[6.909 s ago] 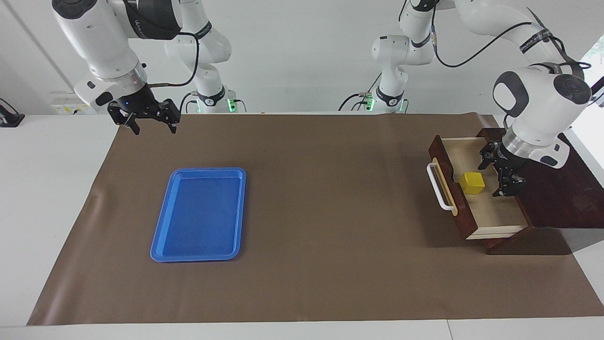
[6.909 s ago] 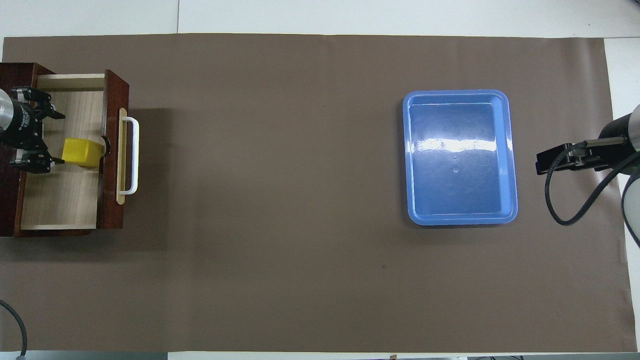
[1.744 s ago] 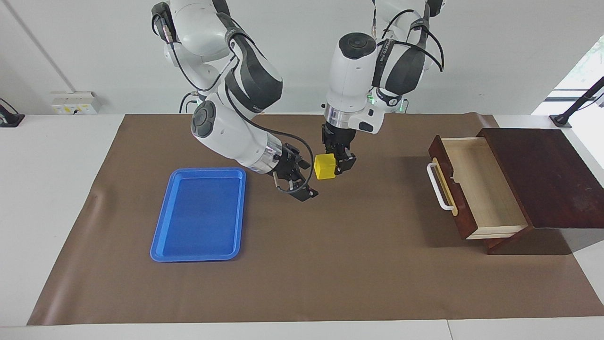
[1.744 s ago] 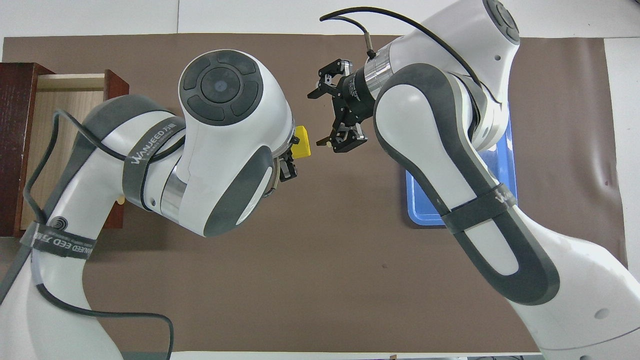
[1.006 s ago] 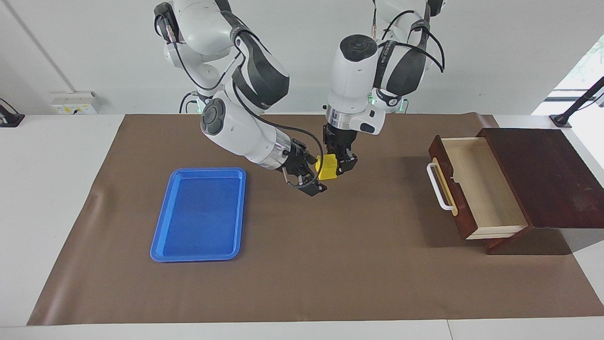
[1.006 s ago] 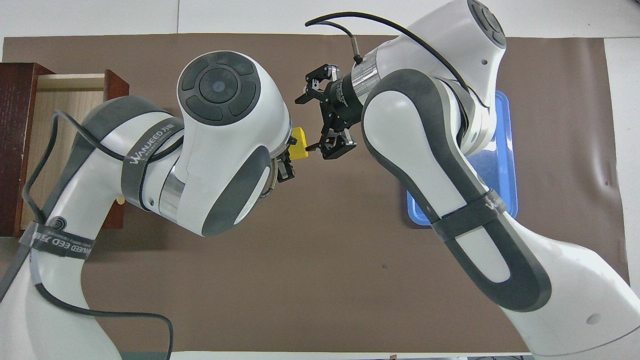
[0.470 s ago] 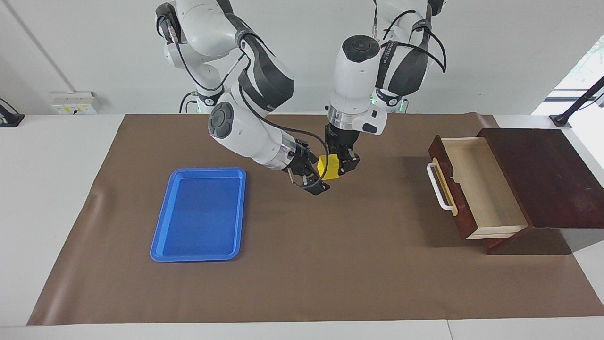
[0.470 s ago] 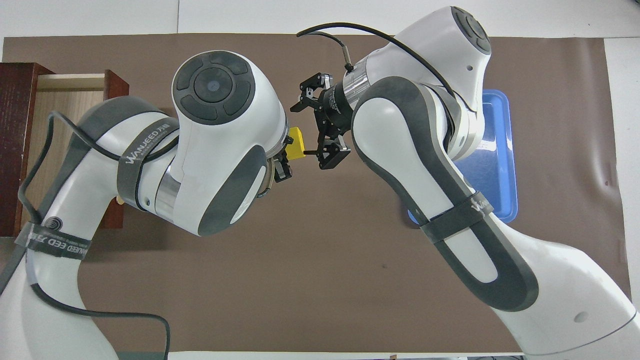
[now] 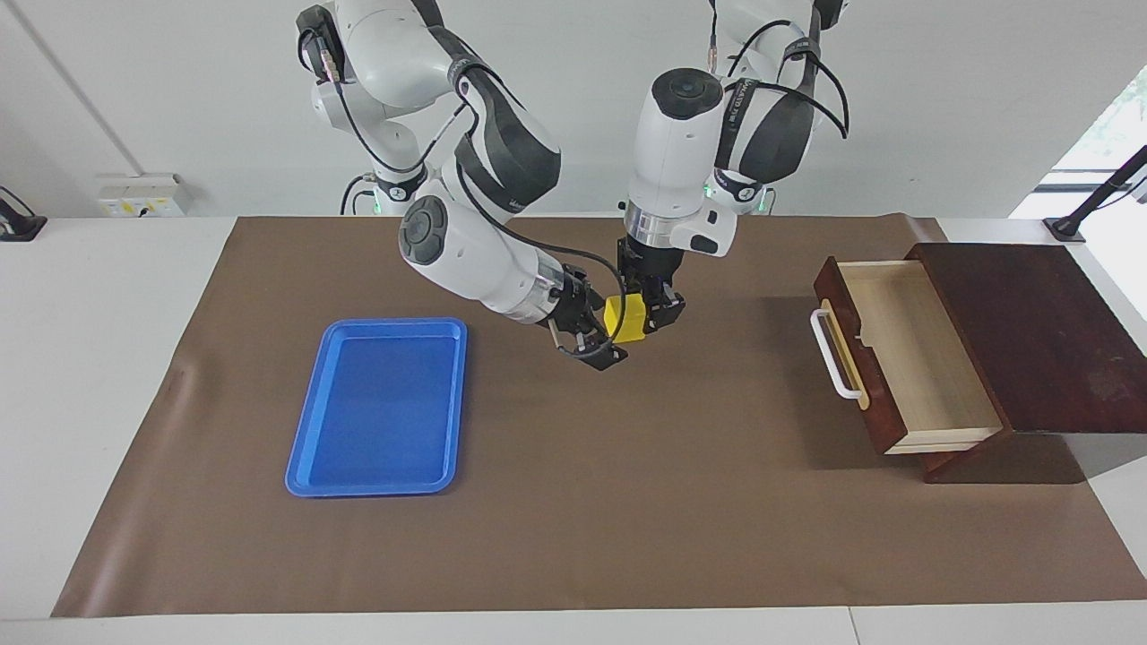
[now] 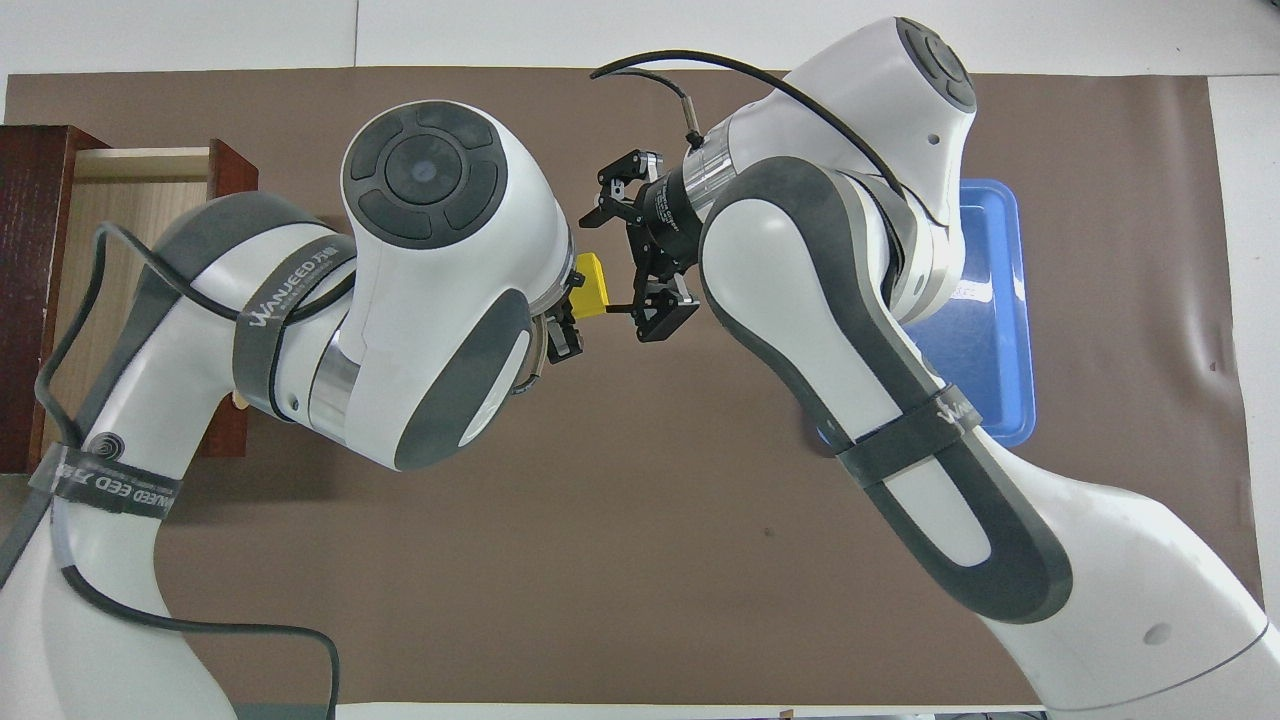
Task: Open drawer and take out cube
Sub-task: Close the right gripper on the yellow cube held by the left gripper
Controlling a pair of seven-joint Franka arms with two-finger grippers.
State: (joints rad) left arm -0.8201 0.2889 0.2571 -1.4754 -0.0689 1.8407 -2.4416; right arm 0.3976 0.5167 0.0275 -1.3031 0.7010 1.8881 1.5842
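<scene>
The small yellow cube hangs above the middle of the brown mat, with my left gripper shut on it from above. My right gripper stands open right beside the cube, on the side toward the blue tray. One of its fingertips is close against the cube; I cannot tell whether it touches. In the overhead view the left arm covers most of the left gripper. The drawer stands pulled out at the left arm's end of the table. Its pale inside is bare.
A blue tray lies on the mat toward the right arm's end, partly under the right arm in the overhead view. The dark wooden cabinet top sits above the drawer. Both arms crowd the middle of the mat.
My right gripper has moved in toward the cube, and its open fingers have come up beside it. The left gripper has closed on the cube and carried it from the drawer to the middle of the mat.
</scene>
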